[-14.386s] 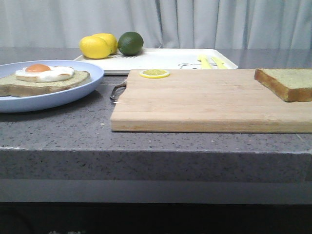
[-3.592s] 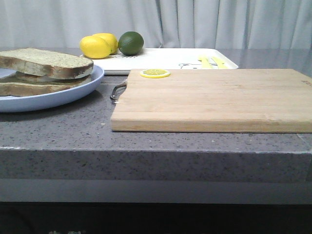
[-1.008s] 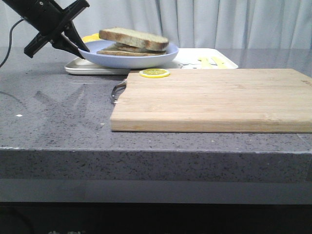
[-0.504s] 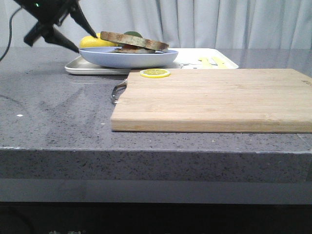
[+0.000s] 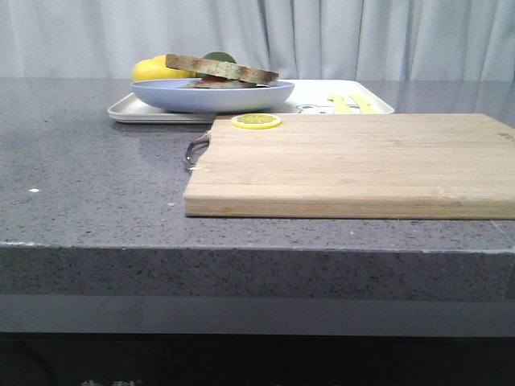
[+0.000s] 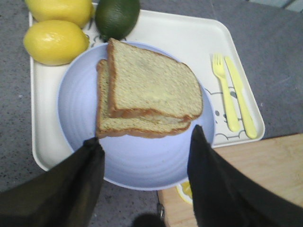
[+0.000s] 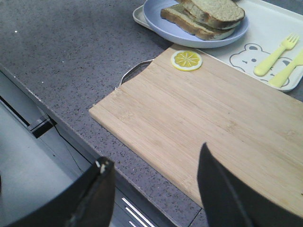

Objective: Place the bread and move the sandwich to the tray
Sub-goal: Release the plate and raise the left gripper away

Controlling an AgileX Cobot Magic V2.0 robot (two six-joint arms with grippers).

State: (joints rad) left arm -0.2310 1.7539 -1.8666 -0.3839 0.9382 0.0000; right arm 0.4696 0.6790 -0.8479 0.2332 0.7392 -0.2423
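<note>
We see the sandwich (image 6: 147, 97), with the bread (image 6: 154, 85) on top, sitting on the blue plate (image 6: 80, 127), which rests inside the tray (image 6: 189, 38) beside two lemons (image 6: 54, 41) and a lime (image 6: 117, 14). Both the left gripper (image 6: 144, 165) above the plate and the right gripper (image 7: 154, 189) over the cutting board (image 7: 227, 118) have jaws spread, holding nothing. We judge the task about done; the left gripper has already lifted well clear of the plate and the offset top slice.
</note>
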